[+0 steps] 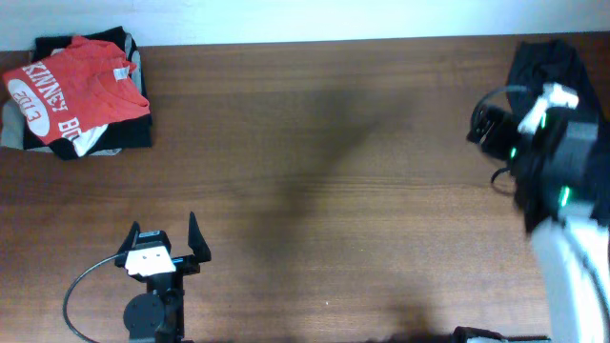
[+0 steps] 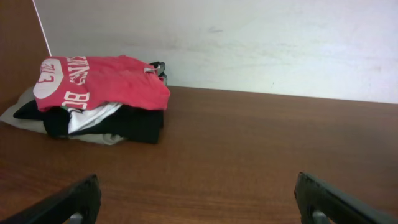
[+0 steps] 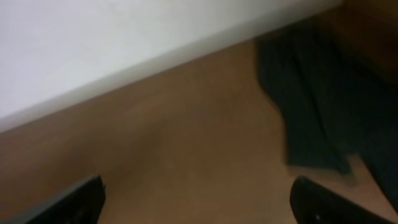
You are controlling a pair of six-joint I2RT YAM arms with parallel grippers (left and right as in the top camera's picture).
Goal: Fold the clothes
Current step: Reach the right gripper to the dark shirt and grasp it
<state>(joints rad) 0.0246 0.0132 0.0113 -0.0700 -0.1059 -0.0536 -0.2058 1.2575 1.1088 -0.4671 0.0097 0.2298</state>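
Observation:
The clothes, a crumpled black garment (image 1: 545, 59), lie at the table's far right corner by the wall. In the right wrist view the same dark fabric (image 3: 317, 106) lies ahead and to the right of my right gripper (image 3: 199, 202), which is open, holds nothing and hovers over bare wood short of the cloth. From overhead my right arm (image 1: 558, 171) covers part of the garment, and its fingers are visible beside it. My left gripper (image 1: 164, 233) stands open near the front left edge, also seen as my left gripper (image 2: 200, 205) with only table between its fingers.
A stack of folded clothes topped by a red T-shirt with white lettering (image 1: 76, 90) sits at the far left corner, ahead and left in the left wrist view as the red T-shirt (image 2: 99, 81). A white wall (image 2: 249, 43) runs behind the brown wooden table (image 1: 324, 171).

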